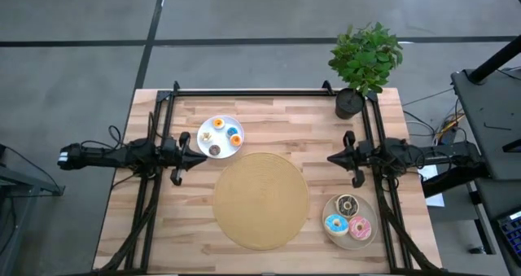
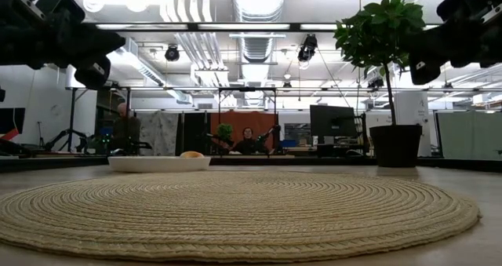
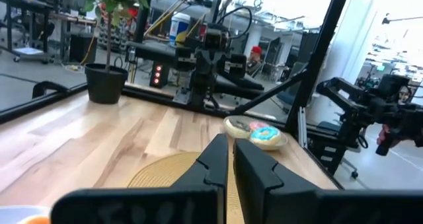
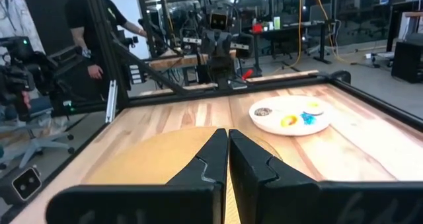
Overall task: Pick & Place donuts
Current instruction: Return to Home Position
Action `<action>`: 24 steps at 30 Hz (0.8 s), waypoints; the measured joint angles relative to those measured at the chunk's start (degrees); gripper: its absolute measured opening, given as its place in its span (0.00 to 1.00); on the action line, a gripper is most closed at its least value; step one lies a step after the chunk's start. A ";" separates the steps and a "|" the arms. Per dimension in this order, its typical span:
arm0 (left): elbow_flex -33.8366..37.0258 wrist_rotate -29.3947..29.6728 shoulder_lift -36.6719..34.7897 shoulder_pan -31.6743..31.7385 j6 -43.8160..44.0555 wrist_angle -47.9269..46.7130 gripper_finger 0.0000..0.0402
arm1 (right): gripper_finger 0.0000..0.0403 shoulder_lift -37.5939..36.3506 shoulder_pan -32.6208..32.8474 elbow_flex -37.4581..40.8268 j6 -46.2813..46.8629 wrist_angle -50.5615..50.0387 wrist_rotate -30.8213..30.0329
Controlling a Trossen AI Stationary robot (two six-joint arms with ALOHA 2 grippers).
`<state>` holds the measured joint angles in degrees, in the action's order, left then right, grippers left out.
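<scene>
The plank-wood desk (image 1: pixel 269 113) carries a round woven mat (image 1: pixel 260 200) at its middle, between the two arms. A leafy potted plant (image 1: pixel 364 60) stands at the far right corner. The white plate (image 1: pixel 228 121), near the left claw (image 3: pixel 228 148), holds the small donuts (image 1: pixel 234 138). The beige plate (image 1: pixel 370 208), at the near right, holds the chocolate (image 1: pixel 348 205), blue (image 1: pixel 335 224) and pink (image 1: pixel 360 226) iced donuts. The left claw and the right claw (image 4: pixel 227 135) each have their fingers pressed together. The low view shows the mat's coiled ribs.
</scene>
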<state>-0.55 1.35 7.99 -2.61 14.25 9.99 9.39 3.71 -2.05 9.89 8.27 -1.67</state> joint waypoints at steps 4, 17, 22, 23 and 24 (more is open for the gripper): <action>0.02 -0.01 0.00 0.01 -0.09 -1.41 0.00 | 0.02 0.00 0.00 0.47 -0.18 -0.68 0.01; 0.06 -0.27 0.00 0.01 -5.45 -3.99 0.00 | 0.02 0.08 0.02 1.53 -3.78 -3.07 0.05; 0.08 -0.31 0.00 0.00 -7.07 -5.49 0.00 | 0.02 0.07 0.02 1.53 -4.17 -4.80 0.04; 0.10 -0.31 0.00 0.00 -7.65 -5.51 0.00 | 0.02 0.07 -0.01 1.53 -4.43 -4.90 0.04; 0.11 -0.34 0.00 0.00 -8.09 -5.49 0.00 | 0.02 0.07 0.00 1.53 -4.87 -5.04 0.05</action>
<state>-0.45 1.02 7.99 -2.61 6.15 4.50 9.45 3.71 -0.51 5.02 3.23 -1.62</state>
